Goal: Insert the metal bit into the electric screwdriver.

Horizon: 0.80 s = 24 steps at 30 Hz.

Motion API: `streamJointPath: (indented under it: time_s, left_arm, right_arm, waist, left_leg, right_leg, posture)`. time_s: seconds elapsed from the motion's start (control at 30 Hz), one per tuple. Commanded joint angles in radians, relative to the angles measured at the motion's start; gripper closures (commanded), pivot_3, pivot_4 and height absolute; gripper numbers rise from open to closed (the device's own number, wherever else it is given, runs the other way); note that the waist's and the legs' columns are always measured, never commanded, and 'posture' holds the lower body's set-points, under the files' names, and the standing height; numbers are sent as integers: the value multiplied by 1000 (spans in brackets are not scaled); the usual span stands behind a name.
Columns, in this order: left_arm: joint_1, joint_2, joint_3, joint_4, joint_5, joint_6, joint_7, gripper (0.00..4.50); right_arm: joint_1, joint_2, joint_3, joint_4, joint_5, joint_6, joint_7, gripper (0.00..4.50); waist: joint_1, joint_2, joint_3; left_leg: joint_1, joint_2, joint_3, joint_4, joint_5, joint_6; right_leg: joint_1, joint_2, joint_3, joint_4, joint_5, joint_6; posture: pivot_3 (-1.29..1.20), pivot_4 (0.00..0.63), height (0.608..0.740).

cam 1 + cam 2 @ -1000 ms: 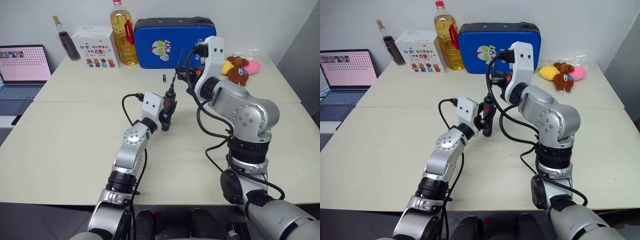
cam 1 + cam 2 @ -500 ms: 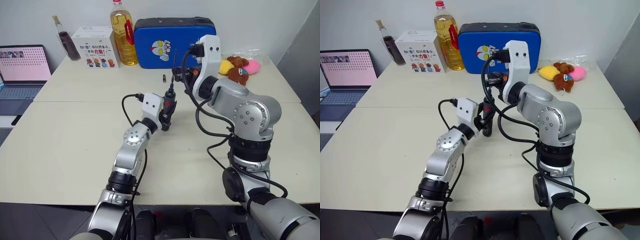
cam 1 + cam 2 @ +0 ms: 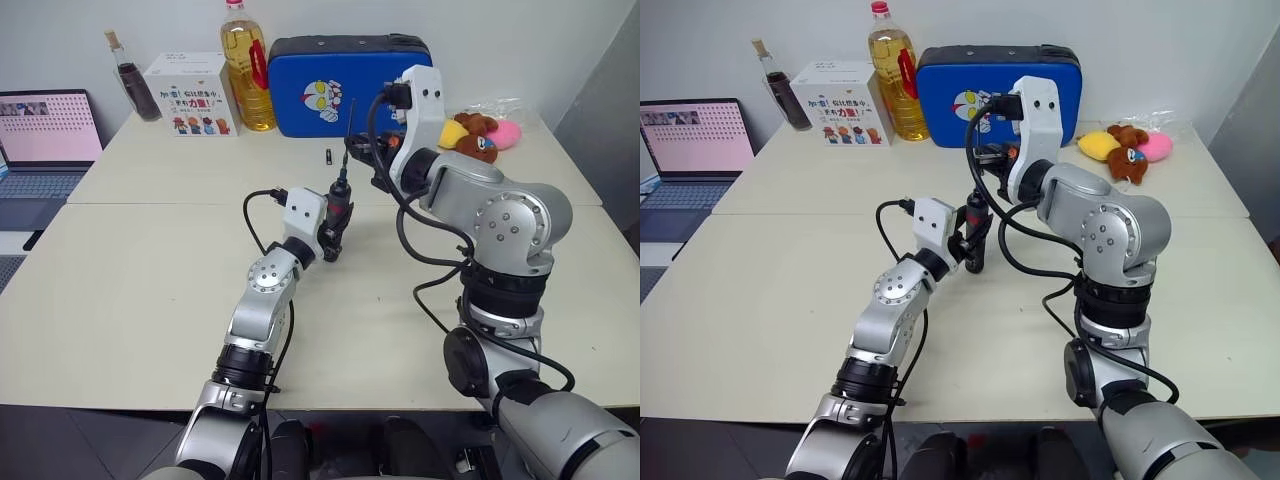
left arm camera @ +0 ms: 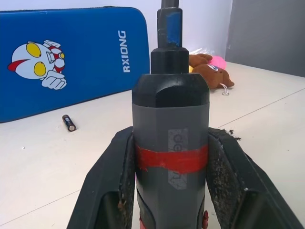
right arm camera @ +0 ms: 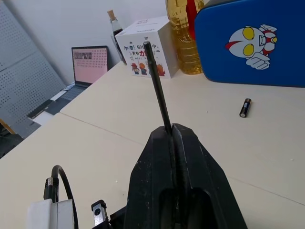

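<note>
My left gripper [image 3: 335, 228] is shut on the electric screwdriver [image 3: 341, 203], a black tool with a red band [image 4: 171, 159], held upright above the middle of the table with its bluish tip [image 4: 170, 26] pointing up. Its two fingers [image 4: 110, 183] clamp the body at the band. Just behind and above that tip, my right gripper [image 3: 360, 150] is shut on the metal bit [image 3: 350, 120], a thin dark-grey rod [image 5: 157, 88] sticking up out of the closed fingertips [image 5: 183, 136]. The bit's lower end meets the screwdriver's tip.
A small battery [image 3: 326, 155] lies on the table [image 3: 150, 280] behind the grippers. Along the back stand a blue case [image 3: 330, 80], an oil bottle [image 3: 246, 70], a white box [image 3: 188, 95] and a dark bottle [image 3: 130, 80]. Plush toys [image 3: 480, 135] lie at the back right, a laptop [image 3: 45, 140] at the left.
The right wrist has tipped slightly, so the bit stands more upright and its top has swung a little to the left. The left gripper and screwdriver have stayed still.
</note>
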Motion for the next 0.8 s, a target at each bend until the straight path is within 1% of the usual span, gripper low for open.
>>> streamJointPath:
  time_s: [0.03, 0.37, 0.8]
  left_arm:
    - [2, -5, -10, -31, 1, -10, -4, 2814]
    - [2, -6, -11, -31, 0, -8, -3, 2814]
    - [2, -4, -9, -33, 1, -7, 2, 2814]
  right_arm:
    - [-24, 13, -5, -7, 38, 34, 13, 4436]
    - [-61, 0, -31, 41, 46, 50, 21, 4436]
    - [-68, -29, -1, 65, 39, 44, 48, 4436]
  waist:
    - [0, 0, 0]
    - [0, 0, 0]
    - [0, 0, 0]
  left_leg:
    - [0, 0, 0, 0, 0, 0]
    - [0, 0, 0, 0, 0, 0]
    - [0, 0, 0, 0, 0, 0]
  right_leg:
    - [0, 0, 0, 0, 0, 0]
    - [0, 0, 0, 0, 0, 0]
    - [0, 0, 0, 0, 0, 0]
  posture:
    - [0, 150, 740]
    - [0, 150, 740]
    - [0, 150, 740]
